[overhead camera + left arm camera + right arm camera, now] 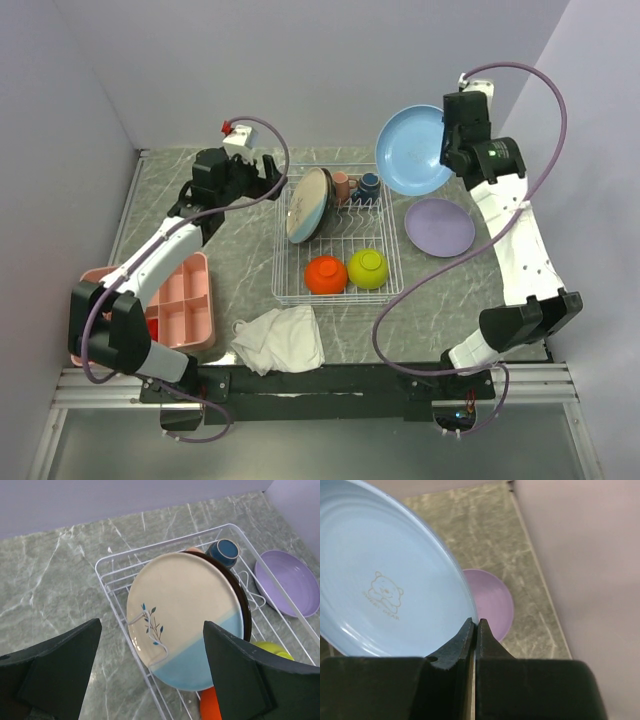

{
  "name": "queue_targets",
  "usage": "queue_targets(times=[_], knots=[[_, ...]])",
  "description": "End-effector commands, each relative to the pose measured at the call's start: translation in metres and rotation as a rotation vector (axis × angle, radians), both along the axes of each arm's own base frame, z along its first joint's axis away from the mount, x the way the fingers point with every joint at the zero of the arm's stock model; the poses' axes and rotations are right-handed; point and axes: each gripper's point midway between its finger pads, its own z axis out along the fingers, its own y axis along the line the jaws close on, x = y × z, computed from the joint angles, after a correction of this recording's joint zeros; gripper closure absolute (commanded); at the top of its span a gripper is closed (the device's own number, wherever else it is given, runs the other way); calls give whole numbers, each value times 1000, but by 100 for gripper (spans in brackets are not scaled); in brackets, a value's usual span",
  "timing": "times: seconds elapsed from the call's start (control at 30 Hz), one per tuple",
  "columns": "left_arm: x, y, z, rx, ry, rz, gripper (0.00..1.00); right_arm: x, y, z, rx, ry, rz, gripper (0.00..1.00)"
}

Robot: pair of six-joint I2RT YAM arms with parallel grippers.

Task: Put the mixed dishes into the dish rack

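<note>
The white wire dish rack [392, 262] holds the cream-and-blue plate [307, 206] upright at its left, the pink mug [342, 185] and dark-blue mug [369, 184] at the back, and the orange bowl [326, 274] and lime-green bowl [368, 268] at the front. My right gripper [449, 158] is shut on the rim of the light-blue plate [412, 150] and holds it tilted in the air [385, 590]. The lavender plate [440, 227] lies on the table right of the rack. My left gripper [272, 180] is open and empty, just left of the cream-and-blue plate [185, 625].
A pink divided tray [185, 305] lies at the front left. A crumpled white cloth [280, 338] lies in front of the rack. Grey walls close in the left, back and right sides.
</note>
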Motion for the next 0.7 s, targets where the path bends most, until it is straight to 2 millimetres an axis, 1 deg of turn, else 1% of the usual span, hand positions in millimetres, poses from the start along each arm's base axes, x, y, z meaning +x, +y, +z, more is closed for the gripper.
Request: queue_targets(times=[0.0,0.03,0.07,0.13,0.17,0.2,0.23,0.3,0.33,0.37,0.43,0.47,0.5,0.53,0.57,0.6,0.67], knots=[[-12,8,37,-50,-96,36,11,2,-1,12,-69,-84,-186,100],[-15,9,34,-48,-90,38,10,2,6,10,-58,-79,-169,100],[-19,12,39,-53,-101,41,10,4,20,10,-59,-80,-138,100],[-25,15,35,-49,-93,46,10,4,34,9,-77,-87,-127,100],[-29,17,39,-54,-102,49,10,4,37,7,-110,-88,-152,100],[-32,20,39,-52,-103,53,10,3,52,3,-99,-87,-128,100],[-33,22,34,-49,-96,59,10,3,60,-1,-96,-75,-114,100],[-37,29,36,-52,-98,72,10,5,74,-12,-99,-60,-105,100],[-38,32,32,-50,-90,79,10,5,75,-15,-100,-49,-112,100],[-40,36,36,-55,-101,88,10,9,78,-24,-109,-32,-119,100],[-42,41,33,-56,-96,96,10,13,85,-34,-112,-13,-121,100],[-44,46,37,-62,-106,107,10,13,87,-36,-115,-9,-124,100],[-45,47,38,-65,-106,111,10,14,87,-38,-116,-19,-148,100],[-46,49,35,-68,-103,113,10,16,88,-45,-122,-1,-148,100],[-47,52,37,-73,-109,119,10,17,89,-48,-127,4,-152,100],[-49,54,34,-73,-104,123,10,18,89,-50,-131,2,-164,100],[-51,58,37,-79,-115,131,10,21,92,-56,-131,11,-170,100]])
